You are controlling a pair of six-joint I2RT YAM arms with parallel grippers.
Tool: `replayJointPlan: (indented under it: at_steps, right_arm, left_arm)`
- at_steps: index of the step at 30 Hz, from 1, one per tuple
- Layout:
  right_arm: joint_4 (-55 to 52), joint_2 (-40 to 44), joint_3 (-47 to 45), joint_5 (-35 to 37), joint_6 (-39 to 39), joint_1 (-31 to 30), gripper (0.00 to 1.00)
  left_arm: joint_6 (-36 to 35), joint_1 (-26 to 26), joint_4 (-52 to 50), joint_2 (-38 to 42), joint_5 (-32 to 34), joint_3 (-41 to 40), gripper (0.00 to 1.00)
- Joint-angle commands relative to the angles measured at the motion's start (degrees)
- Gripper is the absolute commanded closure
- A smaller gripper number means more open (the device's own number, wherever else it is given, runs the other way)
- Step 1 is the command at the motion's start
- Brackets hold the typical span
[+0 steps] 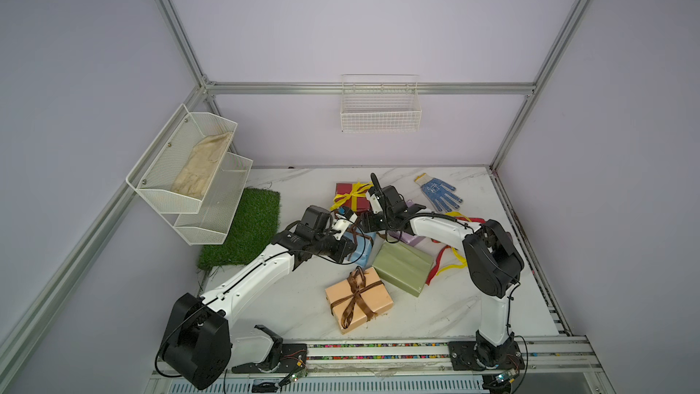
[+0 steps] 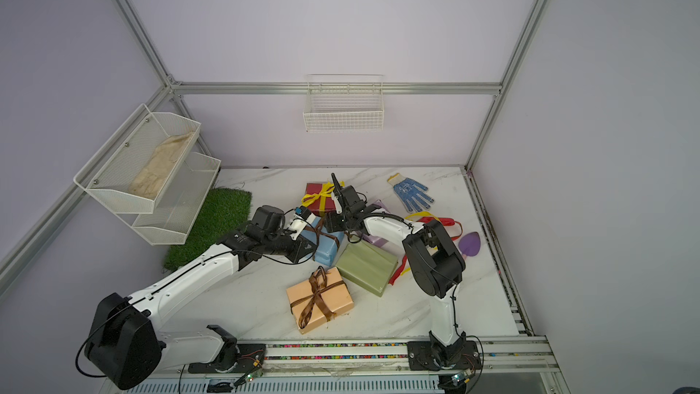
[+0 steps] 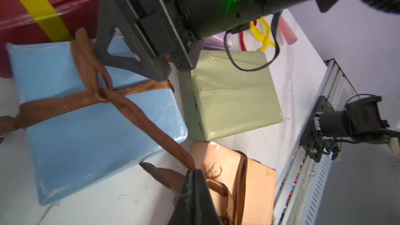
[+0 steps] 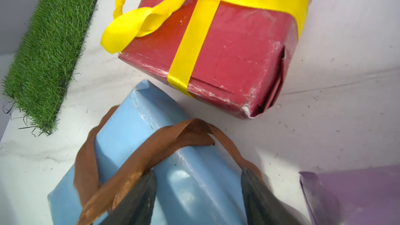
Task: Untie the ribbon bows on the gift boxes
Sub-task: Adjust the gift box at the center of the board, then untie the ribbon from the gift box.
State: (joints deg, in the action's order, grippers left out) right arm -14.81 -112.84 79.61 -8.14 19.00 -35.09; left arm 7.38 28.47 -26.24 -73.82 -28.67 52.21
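Observation:
My left gripper is shut on the tail of the brown ribbon tied round the light blue box, and the tail runs taut from the knot. My right gripper straddles one end of that box, one finger on each side over the ribbon band. Behind it the dark red box carries a tied yellow bow. A tied brown bow sits on the peach box in front. The olive green box is bare. My right arm mostly hides the lilac box.
Loose red and yellow ribbons lie right of the green box. A blue-dotted glove lies at the back right and a grass mat at the left. White wire baskets hang on the left wall and on the back wall.

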Motion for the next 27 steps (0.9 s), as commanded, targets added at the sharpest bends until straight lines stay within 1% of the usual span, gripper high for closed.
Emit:
replayJointPlan:
  at_steps: [1, 4, 8, 9, 10, 13, 15, 18, 21, 25, 27]
  right_arm:
    - [-6.3, -3.5, -1.7, 4.0, -0.1, 0.1, 0.35]
    - [-6.6, -3.2, -1.6, 4.0, -0.1, 0.1, 0.35]
    - [-8.6, -0.9, -1.5, 4.3, -1.4, 0.1, 0.35]
    - [-9.1, -0.1, -1.7, 4.3, -2.0, 0.0, 0.35]
    - [-9.9, 0.8, -1.6, 4.2, -2.8, 0.1, 0.35]
    - [-14.2, 3.5, -0.9, 4.3, -5.8, 0.1, 0.36]
    - [-16.7, 5.1, -0.4, 4.8, -7.2, 0.1, 0.37]
    - [-19.3, 7.8, 0.0, 4.7, -10.0, 0.1, 0.42]
    - [-20.6, 9.8, 0.2, 3.0, -11.4, 0.0, 0.51]
    - [-17.7, 11.2, -0.7, -3.9, -12.0, 0.0, 0.63]
    - [-16.4, 10.7, -0.6, -7.0, -11.9, -0.1, 0.66]
  left_arm:
    - [-1.1, 0.0, 4.5, 0.9, -12.5, -1.7, 0.94]
    - [-1.1, -0.1, 4.7, -0.9, -15.1, -1.2, 0.90]
    - [-0.2, -0.2, 4.7, -2.0, -12.7, 0.1, 0.88]
    - [-0.1, -0.3, 4.8, -2.0, -12.1, 0.3, 0.85]
    - [0.6, -0.4, 4.9, -2.0, -9.9, 0.7, 0.83]
    - [4.4, -2.2, 5.6, -1.6, -0.5, 1.5, 0.83]
    - [7.8, -4.9, 7.2, -1.3, 1.6, 1.0, 0.84]
    - [9.2, -8.1, 9.1, -1.5, 3.6, 0.0, 0.86]
    - [7.5, -8.8, 7.7, -3.9, 3.6, 1.1, 0.86]
    - [7.0, -8.9, 7.4, -8.5, 3.0, 2.3, 0.89]
    - [6.9, -8.8, 7.4, -9.9, 3.8, 2.5, 0.90]
